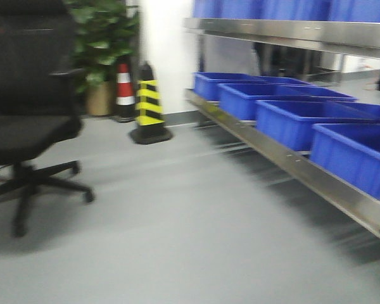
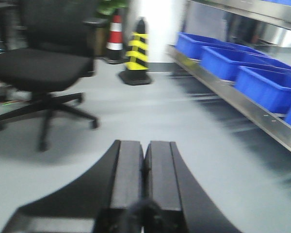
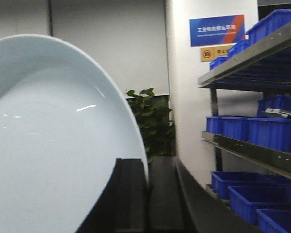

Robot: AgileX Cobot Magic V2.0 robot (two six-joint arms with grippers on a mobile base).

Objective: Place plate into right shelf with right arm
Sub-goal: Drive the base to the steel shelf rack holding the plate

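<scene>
**Front view.** Shelf (image 1: 291, 163) along the right, lower level filled by a row of blue bins (image 1: 285, 120), with little bare metal left there. Chair (image 1: 25, 120) at left, striped cone (image 1: 150, 104) and plant (image 1: 104, 38) by the far wall, all well apart from the shelf, with open floor (image 1: 177, 240) between. Picture smeared, possibly from the base moving. Plate and both grippers out of sight.

**Left wrist view.** Left gripper (image 2: 144, 170) with fingers pressed together on nothing, pointing out over bare floor. Probably kept idle, as the task names the other arm.

**Right wrist view.** Plate (image 3: 53, 145) fills the left half, its broad face to the camera, its rim pinched between the fingers of the right gripper (image 3: 146, 170). Carried clear of the shelf, which stands to the right, not touching. Bins crowd every level in sight and stand in the way. No free slot visible from here. Sign (image 3: 217, 30) on the wall behind.
</scene>
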